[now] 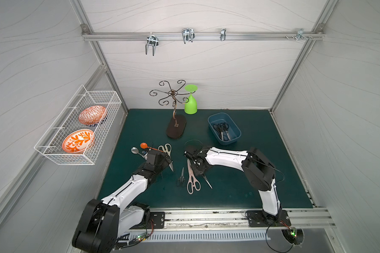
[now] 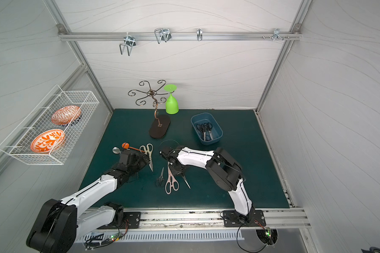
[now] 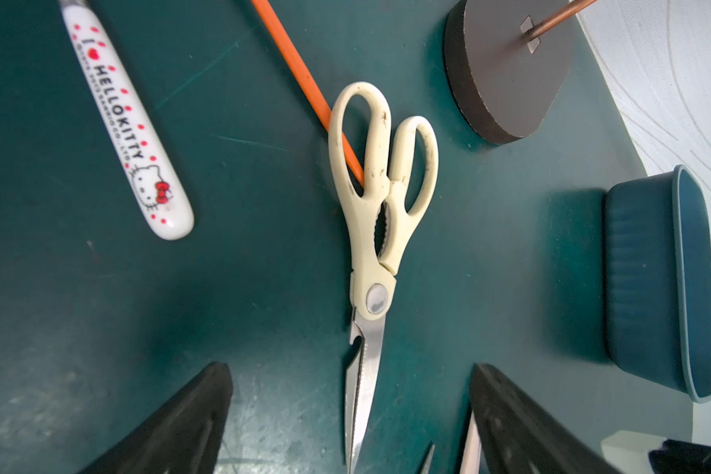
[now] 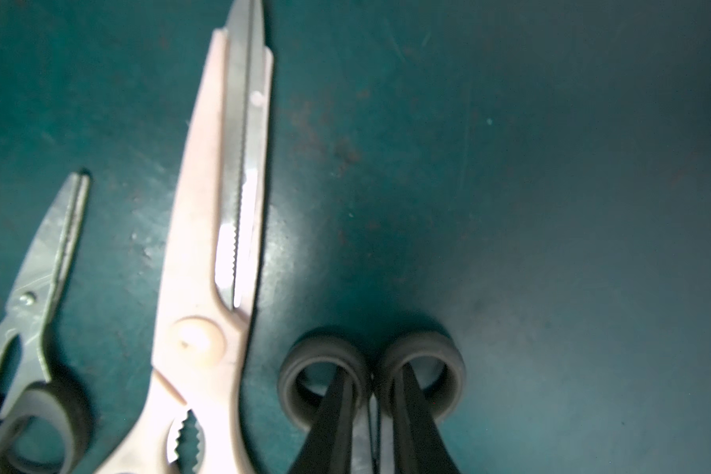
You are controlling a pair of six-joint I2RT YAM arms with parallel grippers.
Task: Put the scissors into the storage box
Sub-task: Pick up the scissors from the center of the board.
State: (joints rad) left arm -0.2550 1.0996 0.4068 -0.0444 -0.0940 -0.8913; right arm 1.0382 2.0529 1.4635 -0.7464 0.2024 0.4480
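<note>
I am viewing the storage box (image 2: 213, 141), which is holding several black-handled scissors (image 2: 205, 129). Left of the box and nearer the front, the right gripper (image 2: 177, 172) is covering a further pair (image 2: 186, 181), only its blade showing. Pink shears (image 2: 170, 176) and a small black pair (image 2: 161, 177) are lying farther left of the box; cream shears (image 2: 149, 152) are lying farthest left, blade at the left gripper (image 2: 147, 163).

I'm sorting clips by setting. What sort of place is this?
Probably a lab test booth, not a home: aluminium frame with white panels, left arm and right arm bolted to a rail, pink scissors on a mat.
</note>
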